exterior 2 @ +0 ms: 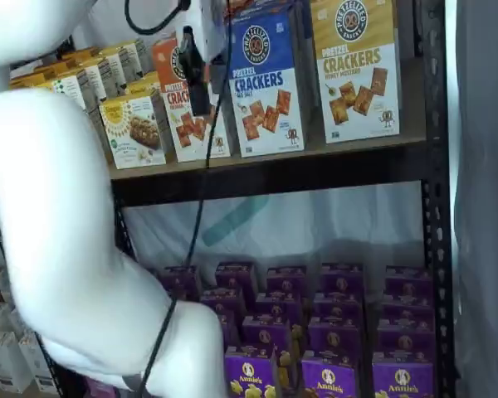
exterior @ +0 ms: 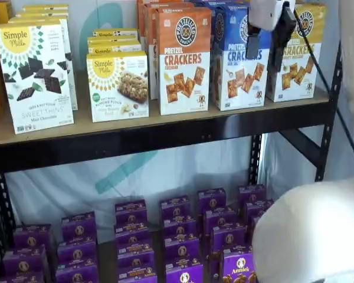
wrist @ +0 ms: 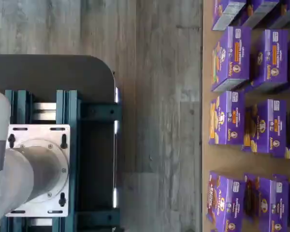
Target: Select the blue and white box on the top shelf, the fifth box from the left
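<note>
The blue and white box (exterior: pixel 236 65) stands upright on the top shelf (exterior: pixel 165 134) between an orange-topped and a yellow-topped cracker box. It also shows in a shelf view (exterior 2: pixel 264 83) on the tan board (exterior 2: pixel 349 143). My gripper (exterior: pixel 265 54) hangs in front of the shelf, before the right edge of the blue and white box. Its two black fingers are apart with a plain gap and hold nothing. In a shelf view it shows side-on (exterior 2: pixel 196 87), clear of the boxes. The wrist view shows neither the box nor the fingers.
The orange Cheddar box (exterior: pixel 184 59) and the yellow-topped box (exterior: pixel 301 59) flank the target. Simple Mills boxes (exterior: pixel 35 76) stand further left. Small purple boxes (exterior: pixel 183 236) fill the lower level, also in the wrist view (wrist: pixel 232 58). My white arm (exterior 2: pixel 66 249) fills the foreground.
</note>
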